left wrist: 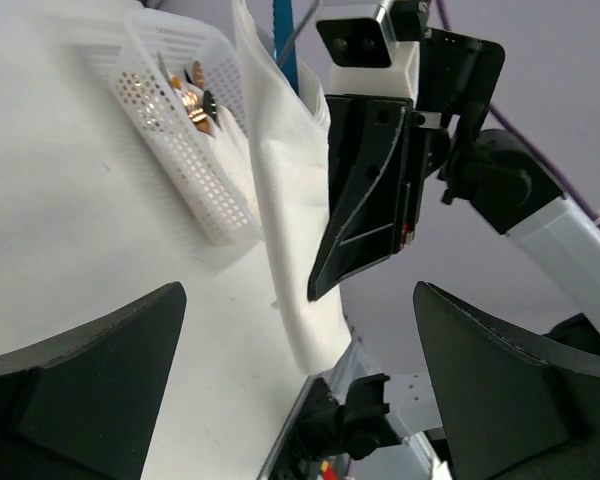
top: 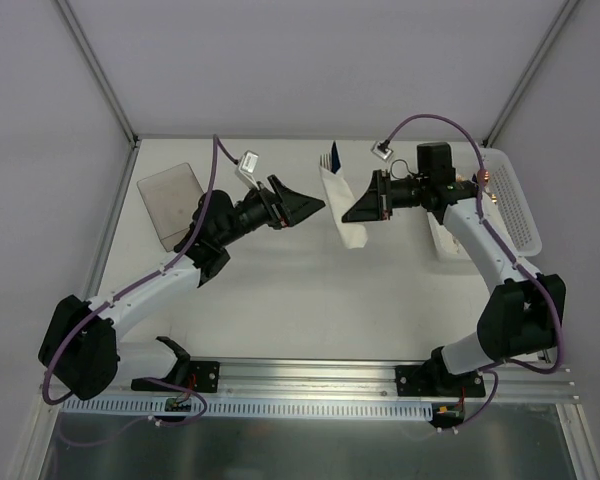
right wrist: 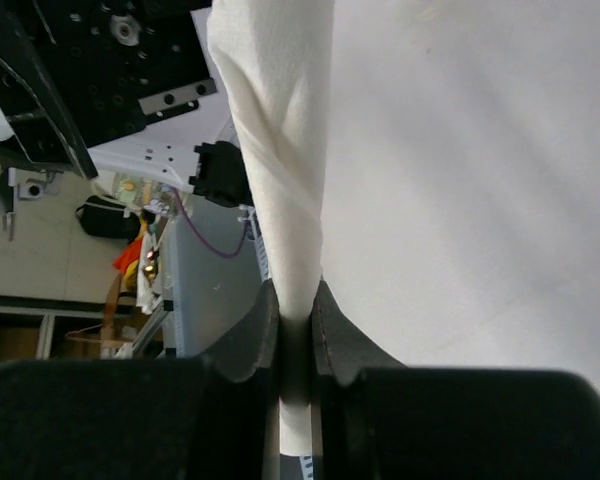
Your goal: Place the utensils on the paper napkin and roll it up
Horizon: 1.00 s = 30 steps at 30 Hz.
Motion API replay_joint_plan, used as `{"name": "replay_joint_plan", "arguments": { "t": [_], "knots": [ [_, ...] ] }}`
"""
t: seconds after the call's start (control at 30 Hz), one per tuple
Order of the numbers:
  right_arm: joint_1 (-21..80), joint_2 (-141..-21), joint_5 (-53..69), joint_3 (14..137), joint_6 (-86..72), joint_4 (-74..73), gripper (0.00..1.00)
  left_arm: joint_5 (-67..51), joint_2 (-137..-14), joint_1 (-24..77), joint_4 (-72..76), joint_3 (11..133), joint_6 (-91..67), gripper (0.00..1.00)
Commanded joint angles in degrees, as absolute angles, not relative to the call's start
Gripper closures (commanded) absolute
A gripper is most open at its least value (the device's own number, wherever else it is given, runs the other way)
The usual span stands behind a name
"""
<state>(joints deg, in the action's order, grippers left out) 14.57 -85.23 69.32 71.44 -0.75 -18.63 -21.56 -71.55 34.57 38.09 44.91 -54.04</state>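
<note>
Nearest me, the left arm and right arm reached out from their bases at the worktop's near edge and met around its middle. The left jaws stood wide open and held nothing. In the left wrist view their two black fingers sat far apart at the bottom corners, with the roll between and beyond them, not touching either one.

The right jaws faced the left ones from the other side and were clamped shut on the paper napkin. In the right wrist view the fingers pinched the white paper flat between them. The napkin was loosely rolled into a long white bundle that ran away from me, between the two arms. I could not tell whether its near end rested on the worktop or hung just above it.

From the far end of the roll a blue-handled utensil stuck out, and it showed again above the paper in the left wrist view.

Further right, beside the right arm, stood a white perforated basket with copper- and dark-ended cutlery inside. Far left on the worktop lay a translucent grey tray, well apart from the roll.
</note>
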Motion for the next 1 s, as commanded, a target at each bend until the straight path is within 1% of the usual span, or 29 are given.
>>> {"name": "replay_joint_plan", "arguments": {
  "t": [0.0,0.03,0.07,0.1,0.17,0.2,0.23,0.3,0.33,0.43,0.53,0.63,0.8,0.97],
  "knots": [
    [10.1,-83.5,69.5,80.0,23.1,-41.7,1.00,-17.9,-68.0,35.1,28.5,50.3,-45.4,0.01],
    [7.5,-84.5,68.4,82.2,28.8,-53.9,1.00,-17.5,-67.9,35.2,24.4,51.2,-44.0,0.01],
    [6.1,-85.8,67.2,84.4,40.7,-60.8,1.00,-17.5,-67.9,35.1,22.6,52.5,-41.9,0.01],
    [4.6,-88.3,65.1,87.7,45.5,-70.7,1.00,-17.5,-67.9,35.1,21.2,52.8,-41.2,0.01],
    [-1.6,-90.7,63.6,90.1,53.4,-78.4,1.00,-16.7,-67.5,35.2,18.7,52.9,-39.8,0.01],
    [-3.6,-93.4,61.7,91.3,61.5,-85.4,1.00,-16.6,-67.4,35.1,18.3,52.8,-39.6,0.01],
    [-8.0,-94.8,60.4,93.7,65.1,-87.9,1.00,-16.7,-67.3,35.2,18.3,52.4,-39.6,0.01],
    [-12.8,-98.1,58.1,96.3,70.1,-92.2,1.00,-17.0,-67.1,35.2,18.3,51.8,-39.6,0.01],
    [-17.1,-101.3,57.0,98.1,73.5,-95.0,1.00,-17.2,-67.1,35.2,18.3,51.5,-39.7,0.01],
    [-24.0,-104.6,52.7,102.1,76.8,-95.0,1.00,-17.5,-66.9,35.1,18.8,50.4,-40.1,0.01],
    [-28.9,-109.4,51.3,107.0,77.4,-94.9,1.00,-16.9,-66.4,35.1,19.9,48.6,-40.5,0.01],
    [-31.2,-113.8,50.5,111.3,77.5,-94.9,1.00,-16.6,-66.2,35.2,21.0,46.9,-41.2,0.01],
    [-30.7,-118.2,51.8,112.4,76.4,-95.0,1.00,-16.1,-66.5,35.2,22.0,44.9,-42.1,0.01],
    [-28.7,-120.7,53.6,110.8,73.2,-95.0,1.00,-15.4,-66.5,35.1,21.9,44.6,-42.4,0.01]
  ]
}}
